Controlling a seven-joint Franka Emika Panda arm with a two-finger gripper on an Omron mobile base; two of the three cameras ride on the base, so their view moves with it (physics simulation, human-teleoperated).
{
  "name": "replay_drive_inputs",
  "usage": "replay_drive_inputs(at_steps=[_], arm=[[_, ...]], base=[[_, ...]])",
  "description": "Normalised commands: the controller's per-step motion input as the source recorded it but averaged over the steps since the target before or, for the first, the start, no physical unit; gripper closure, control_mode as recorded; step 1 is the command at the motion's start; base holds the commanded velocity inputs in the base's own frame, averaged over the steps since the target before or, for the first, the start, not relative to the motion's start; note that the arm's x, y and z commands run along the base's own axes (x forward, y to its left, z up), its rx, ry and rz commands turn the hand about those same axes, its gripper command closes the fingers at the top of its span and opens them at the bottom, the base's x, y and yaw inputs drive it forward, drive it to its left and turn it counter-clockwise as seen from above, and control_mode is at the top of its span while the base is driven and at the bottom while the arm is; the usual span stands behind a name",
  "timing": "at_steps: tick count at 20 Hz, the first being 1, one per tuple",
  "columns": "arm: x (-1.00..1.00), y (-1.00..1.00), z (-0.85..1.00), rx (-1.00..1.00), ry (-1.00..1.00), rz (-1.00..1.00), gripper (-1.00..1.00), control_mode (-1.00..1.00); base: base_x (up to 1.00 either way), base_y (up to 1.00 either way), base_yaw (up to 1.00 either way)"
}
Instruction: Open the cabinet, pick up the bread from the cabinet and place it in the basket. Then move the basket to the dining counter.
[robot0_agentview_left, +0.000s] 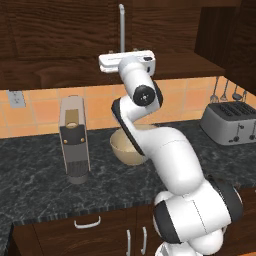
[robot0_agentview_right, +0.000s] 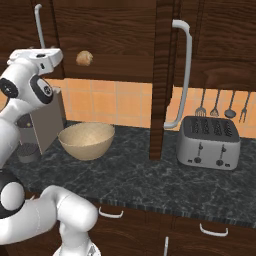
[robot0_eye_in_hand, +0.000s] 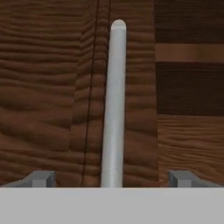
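Hand view: cabinet (robot0_eye_in_hand: 52, 87) bar handle (robot0_eye_in_hand: 114, 105) stands upright, long axis vertical, centred between the wide-open pincer (robot0_eye_in_hand: 113, 178) tips, untouched.

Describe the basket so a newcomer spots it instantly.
Start at the black speckled counter under the dark wood cabinet. The basket stands on it near the tiled wall, between the coffee machine and the silver toaster. It is the one round, open tan bowl; its neighbours are boxy appliances.

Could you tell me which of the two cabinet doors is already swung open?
The right door stands open, edge-on, its long silver handle jutting out. The left door is shut, with the open gripper straddling its handle.
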Motion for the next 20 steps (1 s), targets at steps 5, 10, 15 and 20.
replay_drive_inputs(at_steps=[5,10,15,20], arm=[[0.50,0.13,-0.01,0.00,0.00,0.00,-1.00,-1.00],[0.15,0.02,-0.01,0.00,0.01,0.00,1.00,-1.00],[0.00,0.00,0.00,0.00,0.00,0.00,1.00,-1.00],[-0.22,0.00,0.00,0.00,0.09,0.00,1.00,-1.00]], base=[[0.00,0.00,0.00],[0.00,0.00,0.00],[0.00,0.00,0.00],[0.00,0.00,0.00]])
